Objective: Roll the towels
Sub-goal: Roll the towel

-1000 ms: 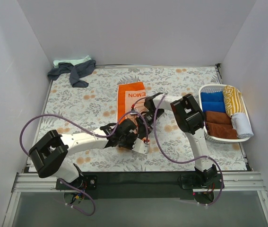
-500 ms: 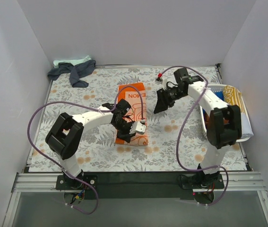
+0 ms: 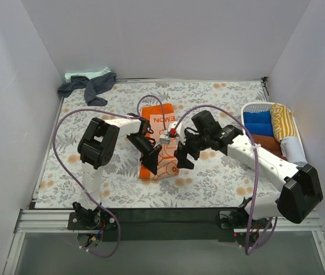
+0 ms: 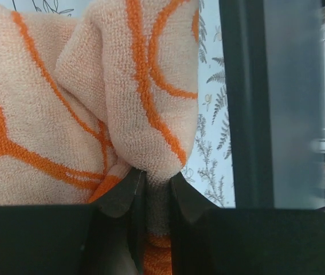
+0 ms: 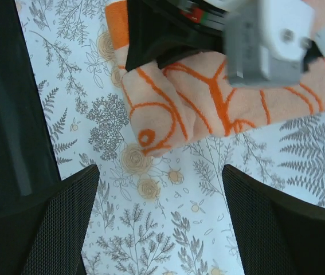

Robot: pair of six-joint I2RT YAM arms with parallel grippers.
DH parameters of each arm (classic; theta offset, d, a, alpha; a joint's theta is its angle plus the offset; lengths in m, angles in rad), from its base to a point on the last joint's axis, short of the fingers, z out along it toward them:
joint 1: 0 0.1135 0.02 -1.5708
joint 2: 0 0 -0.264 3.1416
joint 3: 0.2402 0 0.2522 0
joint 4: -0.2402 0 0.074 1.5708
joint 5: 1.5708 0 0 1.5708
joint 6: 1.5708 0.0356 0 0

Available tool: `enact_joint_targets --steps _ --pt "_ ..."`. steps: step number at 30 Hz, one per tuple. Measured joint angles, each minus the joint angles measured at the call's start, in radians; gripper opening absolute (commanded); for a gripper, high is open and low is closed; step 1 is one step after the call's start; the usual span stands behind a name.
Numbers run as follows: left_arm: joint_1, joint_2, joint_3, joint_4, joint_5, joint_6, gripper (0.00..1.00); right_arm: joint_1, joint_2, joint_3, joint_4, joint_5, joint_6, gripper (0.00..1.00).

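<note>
left claw (image 4: pixel 151 179) pinches a fold of the soft orange terry towel (image 4: pixel 65 114). right claw (image 5: pixel 161 197) hangs spread wide just beside it.

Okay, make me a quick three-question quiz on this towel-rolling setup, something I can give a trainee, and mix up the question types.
1. True or false: the left arm's fingers are pinched on a fold of the orange towel.
2. Pick one. The right arm's fingers are: A) spread apart with nothing between them, B) shut on the orange towel, C) shut on nothing.
3. Fill in the blank: the dark towel lies crumpled at the far ____ corner of the table.

Key: 1 true; 2 A; 3 left.
</note>
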Motion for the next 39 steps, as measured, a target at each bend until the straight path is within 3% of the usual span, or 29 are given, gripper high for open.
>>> enact_joint_targets --steps 10,12,15,17,18,19,20,23,28,33,36,39 --pt "0.029 0.119 0.06 -0.173 0.072 0.013 0.0 0.386 0.116 -0.117 0.266 0.279 -0.154 0.73" --pt "0.035 0.128 0.061 -0.186 0.079 0.012 0.0 0.421 0.159 -0.144 0.3 0.283 -0.166 0.62" --pt "0.042 0.135 0.061 -0.197 0.08 0.007 0.01 0.43 0.211 -0.173 0.352 0.29 -0.188 0.38" --pt "0.046 0.135 0.06 -0.2 0.077 0.003 0.07 0.422 0.227 -0.173 0.39 0.3 -0.194 0.13" --pt "0.047 0.135 0.058 -0.2 0.076 0.0 0.1 0.417 0.232 -0.173 0.403 0.3 -0.198 0.05" --pt "0.05 0.135 0.056 -0.2 0.076 -0.002 0.19 0.414 0.24 -0.172 0.411 0.298 -0.194 0.01" --pt "0.054 0.13 0.05 -0.196 0.076 -0.005 0.28 0.414 0.246 -0.17 0.415 0.294 -0.197 0.01" --pt "0.077 0.097 0.015 -0.167 0.083 -0.013 0.36 0.394 0.268 -0.142 0.395 0.26 -0.199 0.01" --pt "0.179 -0.01 -0.034 -0.095 0.087 0.002 0.41 0.324 0.332 -0.053 0.322 0.131 -0.203 0.01" --pt "0.38 -0.143 -0.053 -0.005 0.093 0.015 0.46 0.247 0.423 0.059 0.18 -0.02 -0.188 0.01" --pt "0.49 -0.294 -0.132 0.081 0.086 0.005 0.47 0.214 0.486 0.133 0.09 -0.095 -0.166 0.01" --pt "0.5 -0.482 -0.256 0.175 0.055 -0.012 0.51 0.188 0.583 0.232 -0.011 -0.178 -0.142 0.01"
